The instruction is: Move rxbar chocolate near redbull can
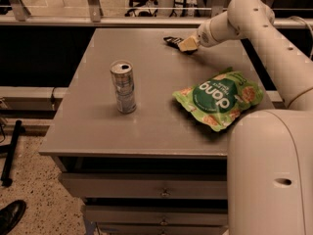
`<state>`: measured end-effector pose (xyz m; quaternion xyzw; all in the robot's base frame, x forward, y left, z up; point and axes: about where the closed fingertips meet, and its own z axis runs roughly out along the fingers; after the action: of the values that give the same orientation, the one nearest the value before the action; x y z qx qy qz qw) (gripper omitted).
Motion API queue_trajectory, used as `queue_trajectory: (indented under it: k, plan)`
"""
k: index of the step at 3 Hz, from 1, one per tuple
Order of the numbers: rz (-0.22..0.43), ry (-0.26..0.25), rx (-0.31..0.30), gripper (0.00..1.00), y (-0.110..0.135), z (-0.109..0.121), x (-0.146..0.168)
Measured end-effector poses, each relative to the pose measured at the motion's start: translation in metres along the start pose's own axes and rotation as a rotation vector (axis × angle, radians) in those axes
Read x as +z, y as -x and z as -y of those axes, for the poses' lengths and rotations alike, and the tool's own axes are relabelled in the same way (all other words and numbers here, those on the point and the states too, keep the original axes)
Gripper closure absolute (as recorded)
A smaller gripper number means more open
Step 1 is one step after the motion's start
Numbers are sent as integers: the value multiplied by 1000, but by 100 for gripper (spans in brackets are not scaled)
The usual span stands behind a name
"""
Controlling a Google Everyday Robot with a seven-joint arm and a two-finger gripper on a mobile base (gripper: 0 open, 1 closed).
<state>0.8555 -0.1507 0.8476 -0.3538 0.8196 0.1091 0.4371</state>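
Observation:
The redbull can (123,87) stands upright on the left half of the grey table (146,126), silver with a pull-tab top. The rxbar chocolate (172,41) is a small flat black wrapper at the far back of the table, partly hidden by the gripper. The gripper (185,45) with pale fingers (188,44) is down at the bar's right end, touching it. The arm reaches in from the upper right.
A large green snack bag (219,98) lies on the right half of the table between the arm's base and the bar. The white robot body (271,175) fills the lower right. Drawers sit under the table top. A railing runs behind the table.

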Motion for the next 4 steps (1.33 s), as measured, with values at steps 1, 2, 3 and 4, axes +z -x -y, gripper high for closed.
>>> queue_trajectory:
  k: [1, 2, 3, 4]
  plan:
    - [24, 38, -17, 85, 7, -13, -10]
    - [53, 110, -81, 100, 21, -48, -27]
    - [95, 197, -164, 100, 36, -97, -52]
    - [125, 310, -225, 100, 41, -158, -78]
